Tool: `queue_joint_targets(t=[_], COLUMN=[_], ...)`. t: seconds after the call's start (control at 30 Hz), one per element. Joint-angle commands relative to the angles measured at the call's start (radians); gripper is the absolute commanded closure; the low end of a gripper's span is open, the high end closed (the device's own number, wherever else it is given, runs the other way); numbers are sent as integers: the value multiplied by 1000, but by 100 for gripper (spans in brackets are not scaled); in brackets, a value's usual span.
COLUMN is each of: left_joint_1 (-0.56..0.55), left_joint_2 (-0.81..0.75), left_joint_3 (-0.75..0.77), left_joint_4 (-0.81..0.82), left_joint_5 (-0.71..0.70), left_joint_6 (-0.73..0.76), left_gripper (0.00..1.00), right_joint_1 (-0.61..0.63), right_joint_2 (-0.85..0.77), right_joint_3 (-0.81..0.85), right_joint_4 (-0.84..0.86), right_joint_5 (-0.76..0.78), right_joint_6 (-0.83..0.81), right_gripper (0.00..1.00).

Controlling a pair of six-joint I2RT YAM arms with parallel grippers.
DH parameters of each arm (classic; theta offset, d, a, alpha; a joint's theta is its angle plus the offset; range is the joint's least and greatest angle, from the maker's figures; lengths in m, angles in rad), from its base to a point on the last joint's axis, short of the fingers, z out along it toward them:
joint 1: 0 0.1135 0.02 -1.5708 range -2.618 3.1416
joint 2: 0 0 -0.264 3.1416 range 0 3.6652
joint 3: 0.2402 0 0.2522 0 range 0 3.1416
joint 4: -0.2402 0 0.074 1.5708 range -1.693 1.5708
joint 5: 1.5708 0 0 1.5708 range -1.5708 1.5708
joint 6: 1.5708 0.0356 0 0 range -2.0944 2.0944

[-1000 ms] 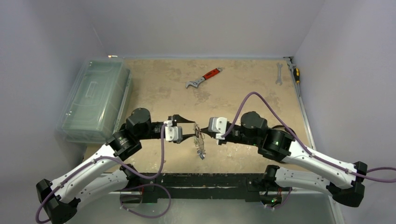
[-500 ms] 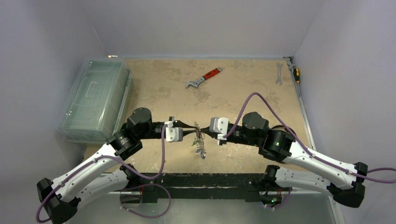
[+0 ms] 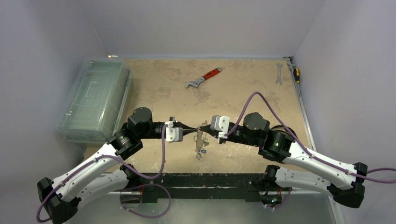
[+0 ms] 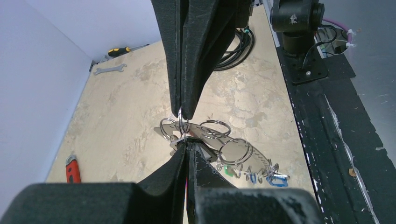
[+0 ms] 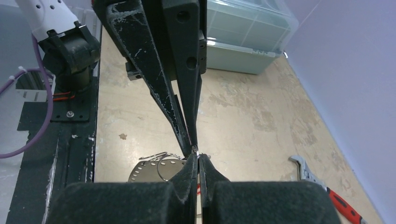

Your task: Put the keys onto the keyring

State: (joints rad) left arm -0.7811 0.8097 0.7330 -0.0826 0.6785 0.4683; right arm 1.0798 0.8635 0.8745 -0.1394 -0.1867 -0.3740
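Above the middle of the table [image 3: 243, 88], I have the keyring [image 4: 210, 140] hanging between both arms: the left end effector [image 4: 183, 130] is clenched on a thin wire loop of it and the right end effector [image 5: 196, 151] pinches another loop opposite. The keys [image 4: 254, 173] with blue and green tags dangle below. Both pinches look slight to me; if I pull or twist the arms unevenly, a loop could slip out and the bundle would drop. I can read no brand, label or writing anywhere
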Motion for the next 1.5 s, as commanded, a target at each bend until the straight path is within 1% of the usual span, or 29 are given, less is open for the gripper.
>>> queue_joint_targets(t=[0.0, 0.2, 0.47, 1.0, 1.33, 1.47], left_joint_1=[3, 3, 2, 2, 2, 2], left_joint_2=[0, -7, -21, -18, -18, -22], left_joint_3=[2, -10, -28, -33, -33, -34], left_joint_4=[43, 63, 67, 67, 84, 84], left_joint_5=[36, 24, -27, -38, -36, -39], left_joint_6=[14, 10, 18, 26, 26, 26], left_gripper=[100, 100, 100, 100, 100, 100], right_joint_1=[0, 0, 1, 0, 0, 0], right_joint_2=[-17, -4, 8, 37, 63, 65], right_joint_3=[-6, -35, -53, -58, -64, -72], right_joint_4=[119, 213, 278, 331, 360, 362], right_joint_5=[46, 87, 112, 134, 137, 166], right_joint_6=[44, 127, 196, 294, 319, 318], right_gripper=[100, 100, 100, 100, 100, 100])
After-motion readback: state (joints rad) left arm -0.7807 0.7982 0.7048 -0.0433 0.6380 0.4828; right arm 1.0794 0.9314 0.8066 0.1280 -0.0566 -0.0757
